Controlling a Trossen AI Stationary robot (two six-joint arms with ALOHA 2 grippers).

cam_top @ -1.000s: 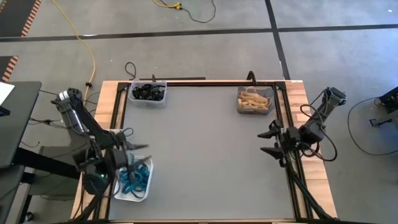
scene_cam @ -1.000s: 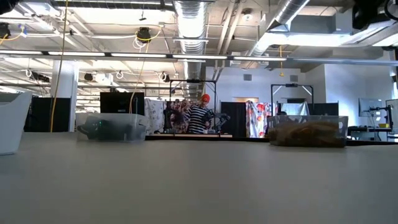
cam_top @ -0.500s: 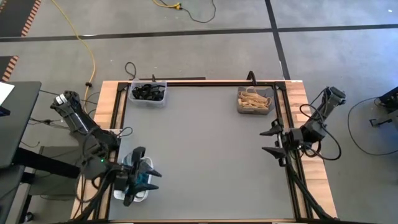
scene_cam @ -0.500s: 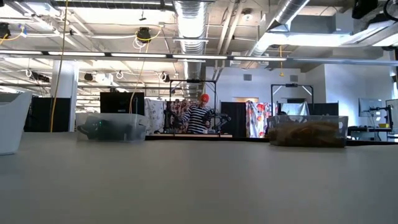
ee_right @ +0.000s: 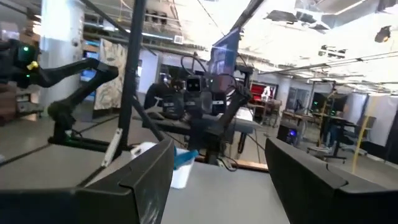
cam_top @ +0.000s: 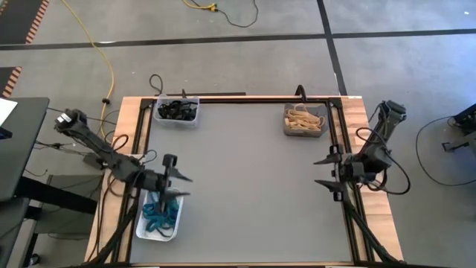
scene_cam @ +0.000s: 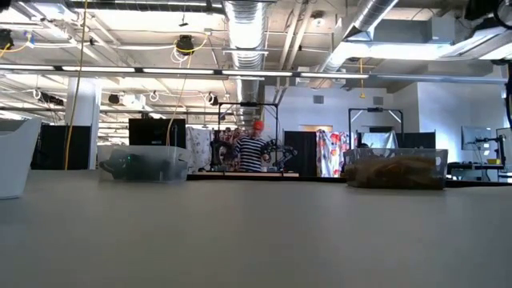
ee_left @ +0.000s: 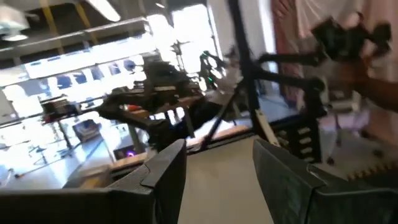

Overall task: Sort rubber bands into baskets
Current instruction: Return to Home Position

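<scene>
Three baskets stand on the grey table. The clear basket (cam_top: pixel 177 110) at the far left holds black rubber bands. The dark grey basket (cam_top: pixel 305 119) at the far right holds tan ones. The white basket (cam_top: pixel 159 217) at the near left holds teal ones (cam_top: pixel 158 212). My left gripper (cam_top: pixel 178 186) hangs open over the white basket's far end, pointing roughly level toward the table's right; nothing shows between its fingers (ee_left: pixel 166 177). My right gripper (cam_top: pixel 321 171) waits open at the right edge, above the table, with nothing in it (ee_right: pixel 221 180).
A raised black frame (cam_top: pixel 245 99) runs along the table's far and side edges. The middle of the table (cam_top: pixel 245 179) is bare grey surface. In the low view two of the baskets (scene_cam: pixel 144 164) (scene_cam: pixel 396 168) stand along the far side, and a person (scene_cam: pixel 252 150) is far behind in the room.
My left gripper was high above the white basket. It swung toward the near edge, then came back toward the far edge and tipped up to point level across the table. The teal bands stay in the basket.
</scene>
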